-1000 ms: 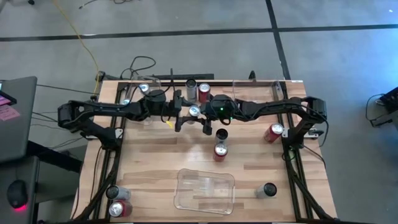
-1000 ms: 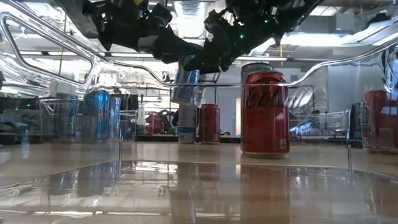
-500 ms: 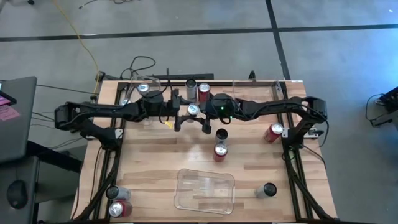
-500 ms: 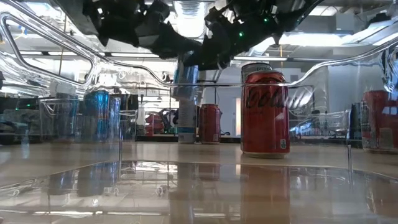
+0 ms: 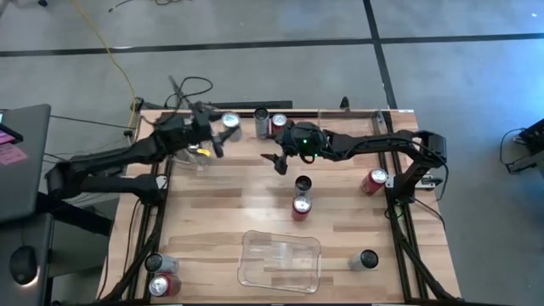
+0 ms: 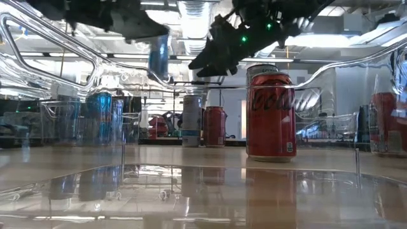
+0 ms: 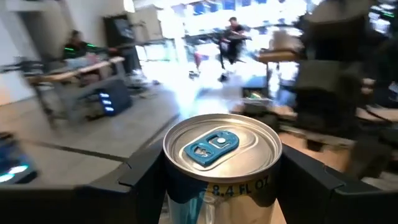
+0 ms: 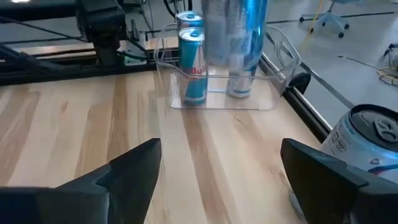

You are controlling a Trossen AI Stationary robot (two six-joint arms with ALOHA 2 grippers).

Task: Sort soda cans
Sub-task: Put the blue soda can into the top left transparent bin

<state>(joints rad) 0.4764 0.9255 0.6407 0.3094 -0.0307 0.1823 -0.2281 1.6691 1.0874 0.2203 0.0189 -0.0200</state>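
Observation:
A silver-blue soda can (image 7: 221, 146) hangs in the air at the table's far left, with my left gripper (image 5: 223, 133) shut on it; the low view shows the can (image 6: 159, 56) well above the table. It is beside a clear bin (image 8: 281, 46) in which other blue cans (image 8: 191, 62) stand. My right gripper (image 5: 274, 159) stands open above the table's far middle, with nothing between its fingers. Standing on the table are a silver can (image 5: 261, 115), a red can (image 5: 279, 121), a black can (image 5: 303, 184) and another red can (image 5: 299, 205). My left gripper pinches the silver-blue can between its two fingers, on the side wall just below the top rim (image 7: 177, 186). The fingers lie level and come from the table's left side. The can stands upright in the hold, lifted clear of the table.
An empty clear bin (image 5: 280, 259) lies near the front middle. A red can (image 5: 374, 180) and a black can (image 5: 367, 258) stand at the right; a silver can (image 5: 161, 263) and a red one (image 5: 163, 285) at the front left corner.
Both grippers met at the silver-blue can over the table's far middle. My right gripper has opened and let go of it. My left gripper has carried the can up and toward the table's far left, beside the bin with blue cans; the can has stayed upright.

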